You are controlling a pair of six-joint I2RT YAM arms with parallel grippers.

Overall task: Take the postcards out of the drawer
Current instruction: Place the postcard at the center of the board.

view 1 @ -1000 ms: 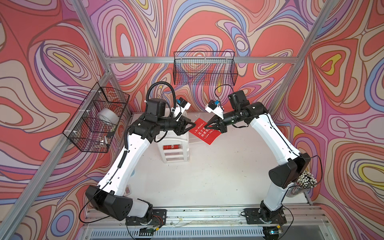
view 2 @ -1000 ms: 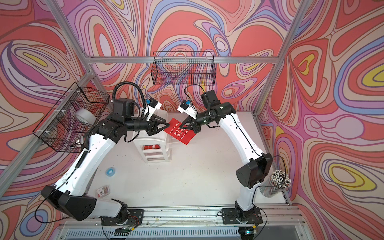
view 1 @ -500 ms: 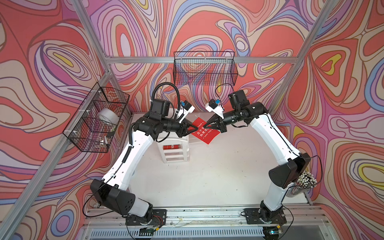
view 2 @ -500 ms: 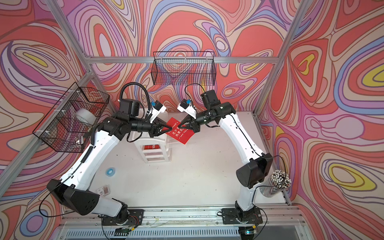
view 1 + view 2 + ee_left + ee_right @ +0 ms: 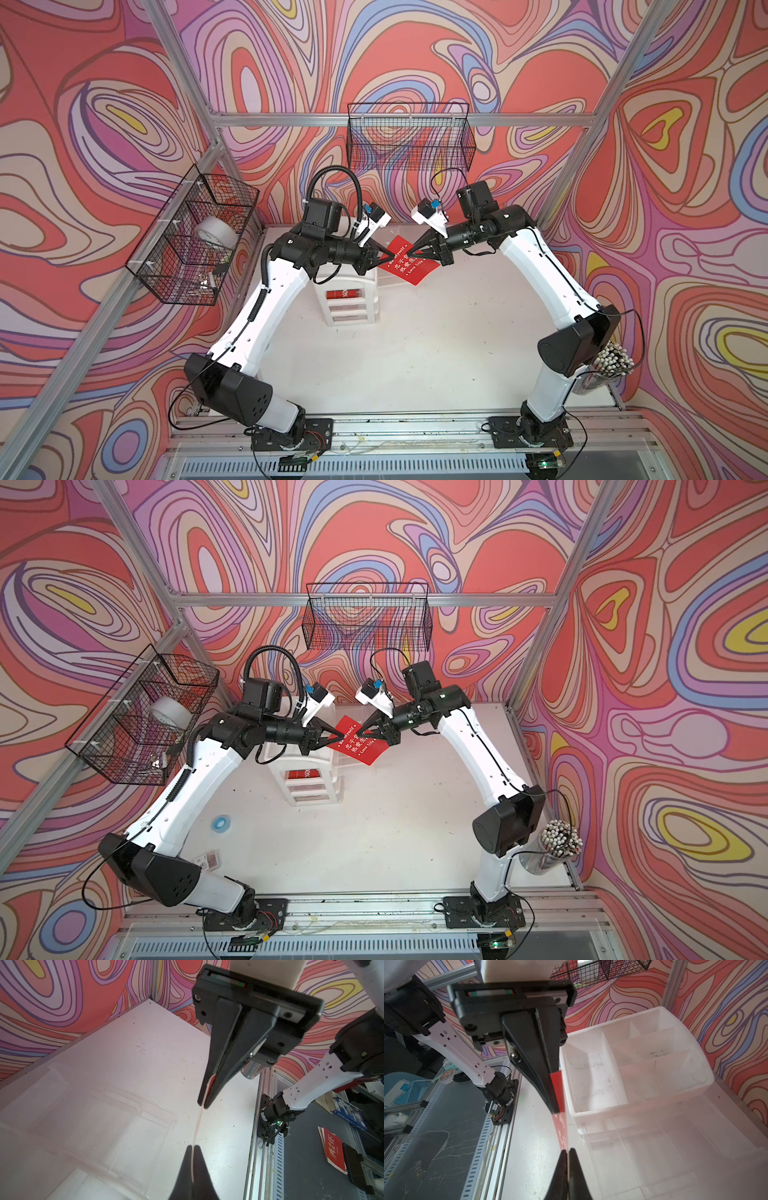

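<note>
Both pincers are gripping 1 red postcard point(image 5: 412, 271) in the air, just beside the top of the white drawer unit point(image 5: 353, 309) and well above the tabletop point(image 5: 436, 353). The left pincer point(image 5: 387, 262) is clamping one edge, and the right pincer point(image 5: 410, 254) is clamping nearer the middle (both wrist views are showing the card edge-on, pinched between closed fingers). A 2nd postcard point(image 5: 344, 294) is lying inside a drawer of the unit.

The risk, as I judge it, is coming from the double hold. If the arms are pulling apart or twisting while both are clenching, the thin card is likely to bend, crease or tear. If both are letting go together, it is dropping, perhaps onto the clear tray point(image 5: 104, 1115) below. The pinch at the edge may also be slipping.

The held card is showing "Be myself" and "Love Life" in white around 2 rows of Chinese characters, too small to read surely. The drawer card is showing part of "100%".
</note>
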